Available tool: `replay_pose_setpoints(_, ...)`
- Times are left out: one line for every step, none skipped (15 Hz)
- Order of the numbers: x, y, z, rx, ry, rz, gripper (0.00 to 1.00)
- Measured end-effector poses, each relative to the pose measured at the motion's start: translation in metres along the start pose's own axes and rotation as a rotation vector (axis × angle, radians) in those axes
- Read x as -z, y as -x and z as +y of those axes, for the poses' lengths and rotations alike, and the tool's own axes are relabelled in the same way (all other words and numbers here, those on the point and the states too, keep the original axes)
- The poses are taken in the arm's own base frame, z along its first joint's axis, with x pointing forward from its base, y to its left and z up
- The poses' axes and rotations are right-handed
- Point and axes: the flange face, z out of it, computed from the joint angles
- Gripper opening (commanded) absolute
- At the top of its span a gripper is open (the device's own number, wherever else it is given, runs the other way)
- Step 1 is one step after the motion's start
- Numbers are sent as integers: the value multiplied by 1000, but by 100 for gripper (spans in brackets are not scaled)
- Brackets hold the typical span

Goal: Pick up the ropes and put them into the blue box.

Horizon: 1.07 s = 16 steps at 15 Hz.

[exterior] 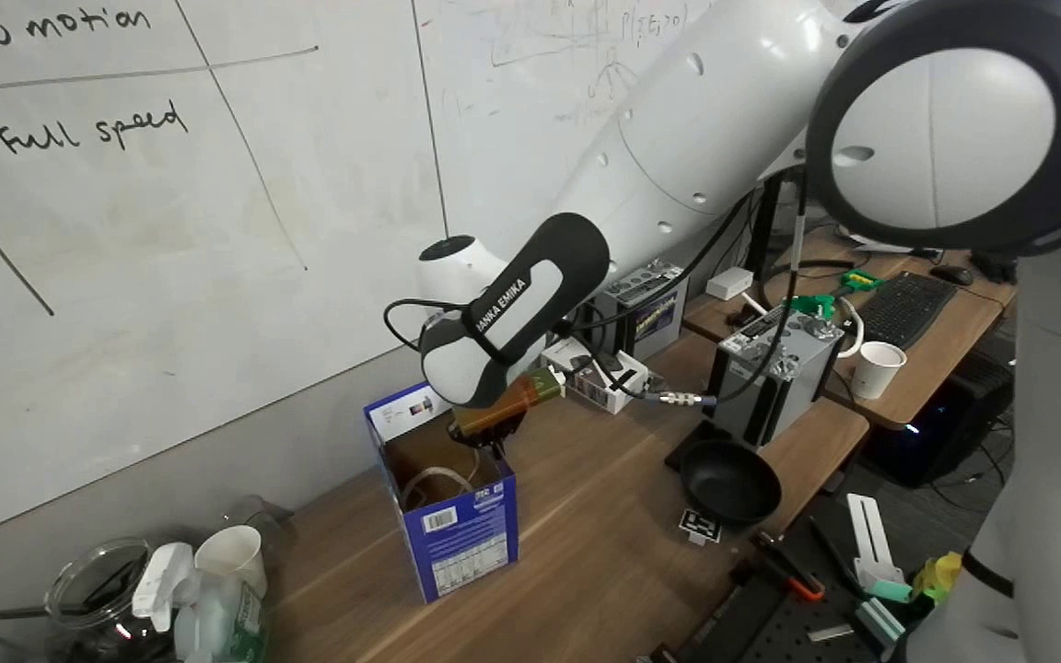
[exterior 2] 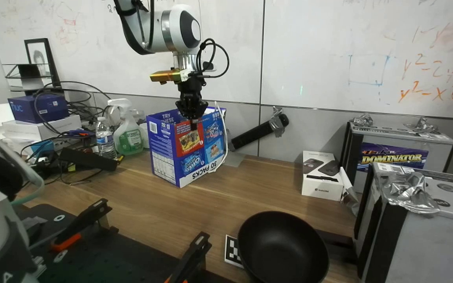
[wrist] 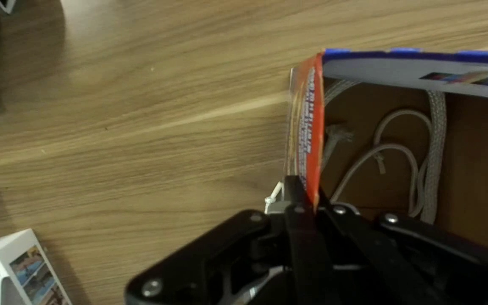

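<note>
The blue box [exterior: 468, 539] stands upright and open-topped on the table near the whiteboard; it also shows in an exterior view [exterior 2: 162, 149]. Light ropes, thin [wrist: 396, 146] and thick braided [wrist: 436, 165], lie inside it in the wrist view; a loop [exterior: 438, 472] shows in an exterior view. A white rope [exterior 2: 225, 137] hangs over the box's far corner, down its outside. My gripper [wrist: 308, 190] straddles the red-printed box wall, one finger outside and one inside, closed close against it. In an exterior view the gripper [exterior 2: 192, 116] is at that wall's top edge.
A black pan [exterior 2: 283, 247] lies at the table's front, by grey cases [exterior 2: 419, 236]. A white box [exterior 2: 323, 177] stands to the right of the blue box. A spray bottle [exterior 2: 128, 131] and a water bottle [exterior 2: 105, 137] stand on its other side. The whiteboard [exterior 2: 328, 59] is behind.
</note>
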Motion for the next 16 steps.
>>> replay_pose_setpoints(0, 6, 6, -13, 11, -3, 4)
replay_pose_setpoints(0, 11, 10, -24, 20, -5, 4)
replay_pose_setpoints(1, 17, 14, -35, 27, -7, 3)
replay_pose_setpoints(2, 21, 17, -41, 33, -7, 5)
replay_pose_setpoints(3, 25, 19, -46, 40, -3, 29)
replay_pose_setpoints(6, 27, 21, -55, 44, 2, 30)
replay_pose_setpoints(9, 29, 23, -61, 48, 8, 30)
replay_pose_setpoints(13, 29, 24, -64, 52, 17, 36)
replay_pose_setpoints(18, 29, 26, -67, 56, 28, 43)
replay_pose_setpoints(23, 29, 28, -71, 59, 41, 50)
replay_pose_setpoints(29, 27, 31, -76, 59, 54, 59)
replay_pose_setpoints(35, 25, 35, -81, 58, 66, 66)
replay_pose_setpoints(40, 24, 39, -86, 57, 76, 74)
replay_pose_setpoints(44, 23, 44, -94, 54, 82, 81)
replay_pose_setpoints(47, 22, 48, -100, 52, 88, 88)
replay_pose_setpoints(49, 21, 53, -104, 53, 95, 96)
